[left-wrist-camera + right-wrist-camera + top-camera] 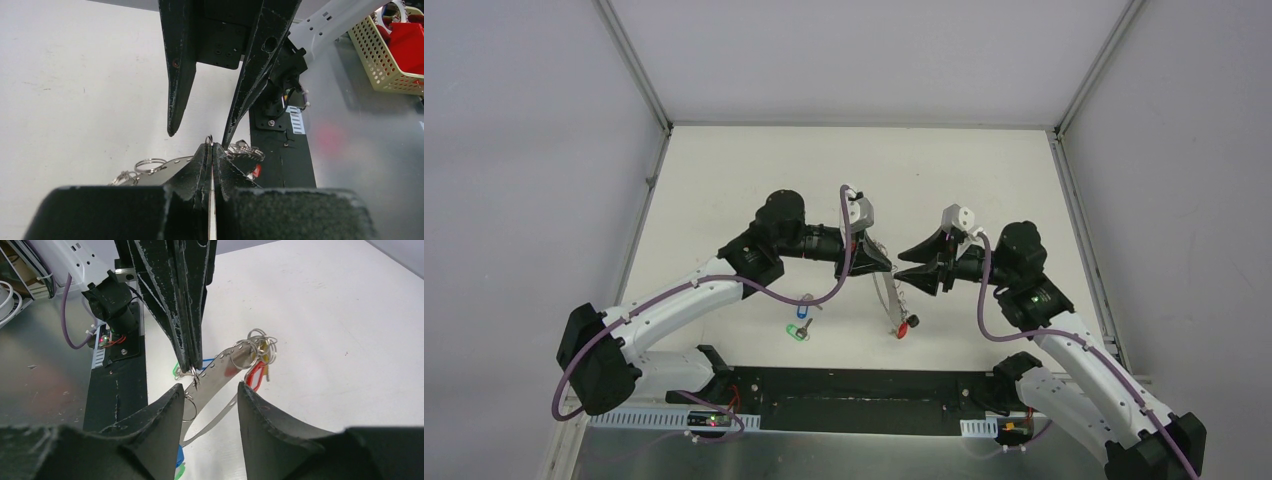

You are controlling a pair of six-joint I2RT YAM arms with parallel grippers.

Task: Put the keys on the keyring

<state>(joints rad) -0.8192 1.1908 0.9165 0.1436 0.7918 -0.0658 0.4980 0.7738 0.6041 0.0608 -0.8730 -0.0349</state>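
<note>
The keyring point(889, 295) is a thin grey metal band with small split rings. It hangs slanted from my left gripper point(874, 262), which is shut on its middle. A red tag point(903, 327) hangs in the air at its near end. In the left wrist view the band's edge runs between the shut fingertips of the left gripper point(212, 146). My right gripper point(906, 266) faces it, open. In the right wrist view the right gripper point(210, 392) straddles the keyring point(220, 367) without touching it. The keys, one with a blue tag point(802, 309) and one with a green tag point(796, 330), lie on the table to the left.
A black base plate point(864, 390) runs along the table's near edge between the arm bases. A yellow perforated basket point(385, 55) with red items stands off the table beyond the right arm. White walls close the table at the back and sides.
</note>
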